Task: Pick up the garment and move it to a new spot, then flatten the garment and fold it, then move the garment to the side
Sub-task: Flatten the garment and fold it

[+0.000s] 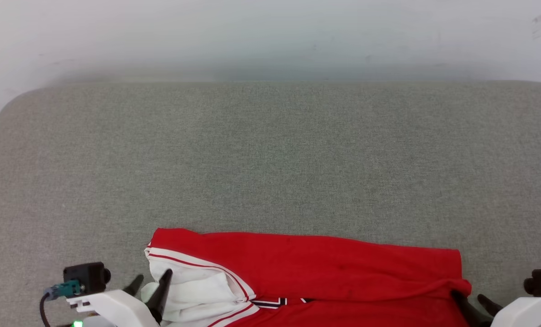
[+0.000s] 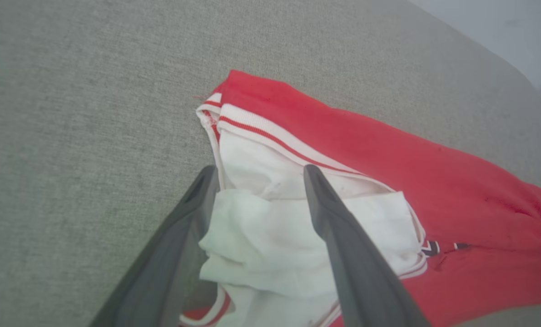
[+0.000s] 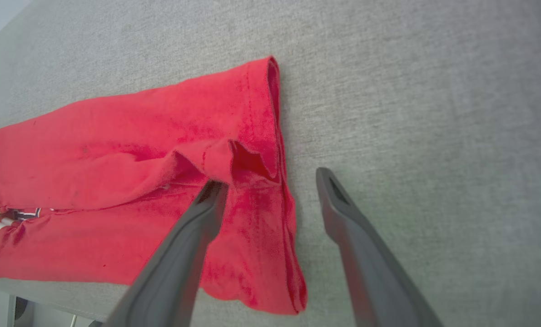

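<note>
Leftward first, over the near-left part of the grey fabric surface [image 1: 270,150]: left jaws, spread wide, pinching nothing. Straddle the left end of the garment [image 1: 306,268] with two dark fingers [image 2: 338,236], one tip over bare grey weave right at the cloth's edge, the other over the bunched white sleeve [image 2: 270,236]. Cannot tell whether either tip touches the cloth.

As for the garment itself: lies folded into a long red band along the near edge of the surface, roughly midway between the near-left and near-right corners and well apart from the far edge. Carries, at that left end, striped trim [image 2: 270,134] in red and white bordering the sleeve, with the sleeve crumpled in soft folds on top of the red. Shows, further right, a sliver of black lettering [image 1: 270,302] with white outlines, peeking from under the folded-over upper layer. Runs on in plain red, lightly creased, to a stitched hem [image 3: 270,113] at the right end, where a small pleat [image 3: 247,159] stands up. Comes close to the near edge of the surface at its lower right corner.

Ends at the near-right part of the surface with the right jaws: likewise spread wide, clamped on nothing. Sets one finger [image 3: 197,236] over the red corner by the pleat, the other over bare surface just beside the hem.
</note>
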